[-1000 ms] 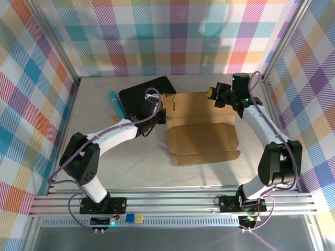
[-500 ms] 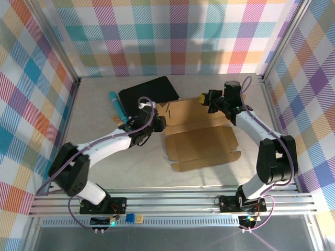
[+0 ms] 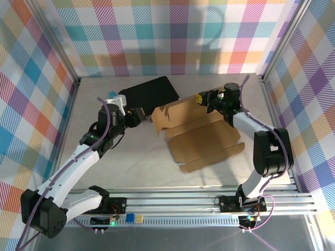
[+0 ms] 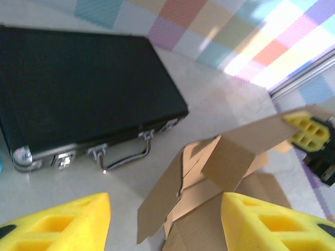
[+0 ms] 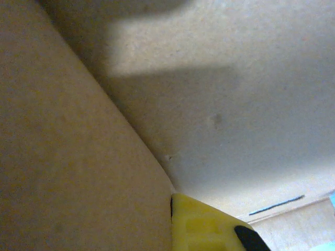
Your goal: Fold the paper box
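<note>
since half a second ago the left arm has swung back toward the left wall, taking the left gripper off the cardboard, and the sheet has twisted a little further on the table while its far panel has come up.

at the far left a slim teal cylinder-like object lies on the pale grey table, partly hidden under the left wrist. the left gripper now points right at the box's raised left end, apart from it. in the left wrist view its claw is spread wide, with the yellow foam fingers at the bottom corners of the picture.

just behind it lies the flat black hard case with metal latches and handle, its handle side facing the box.

the plain brown corrugated cardboard paper box, a die-cut sheet with flaps, sits right of centre. its near panels lie flat and skewed on the table, the far panel is tilted up, and the left side flap stands up.

the right gripper is at the lifted far edge, clamped on the panel. one yellow finger meets the cardboard's top corner, and from the right wrist brown board presses against the finger.
</note>
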{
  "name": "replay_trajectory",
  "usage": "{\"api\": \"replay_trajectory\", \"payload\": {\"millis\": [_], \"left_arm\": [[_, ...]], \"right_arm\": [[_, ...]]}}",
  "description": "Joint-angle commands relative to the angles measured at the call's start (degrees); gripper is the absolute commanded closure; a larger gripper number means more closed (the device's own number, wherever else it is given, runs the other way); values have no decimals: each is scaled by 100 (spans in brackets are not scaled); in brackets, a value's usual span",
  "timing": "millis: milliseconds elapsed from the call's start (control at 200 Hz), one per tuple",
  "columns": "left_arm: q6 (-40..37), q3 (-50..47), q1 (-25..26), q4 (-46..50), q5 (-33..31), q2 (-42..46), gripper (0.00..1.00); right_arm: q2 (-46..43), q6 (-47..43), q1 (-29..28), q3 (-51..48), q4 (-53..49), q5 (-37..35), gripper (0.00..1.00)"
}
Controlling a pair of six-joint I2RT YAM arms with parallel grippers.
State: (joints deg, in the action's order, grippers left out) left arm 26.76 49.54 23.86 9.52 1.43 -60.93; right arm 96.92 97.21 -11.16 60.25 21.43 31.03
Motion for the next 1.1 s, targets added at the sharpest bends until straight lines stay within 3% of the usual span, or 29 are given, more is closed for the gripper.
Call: {"api": "replay_trajectory", "payload": {"millis": [0, 370, 610, 870, 1095], "left_arm": [[232, -191, -39, 58, 167, -40, 43], [217, -164, -39, 21, 367, -526, 45], [-843, -199, -48, -303, 1039, -1346, 58], [-1633, -89, 58, -1116, 1809, -2194, 57], [-2170, 21, 421, -1204, 2202, -2288, 54]], "right_arm": [[324, -97, 39, -110, 1431, 464, 100], [507, -499, 269, -628, 2121, 1146, 100], [608, -693, 371, -533, 1878, 1471, 100], [675, -749, 369, -385, 1686, 1547, 100], [714, -712, 378, -260, 1657, 1547, 100]]}}
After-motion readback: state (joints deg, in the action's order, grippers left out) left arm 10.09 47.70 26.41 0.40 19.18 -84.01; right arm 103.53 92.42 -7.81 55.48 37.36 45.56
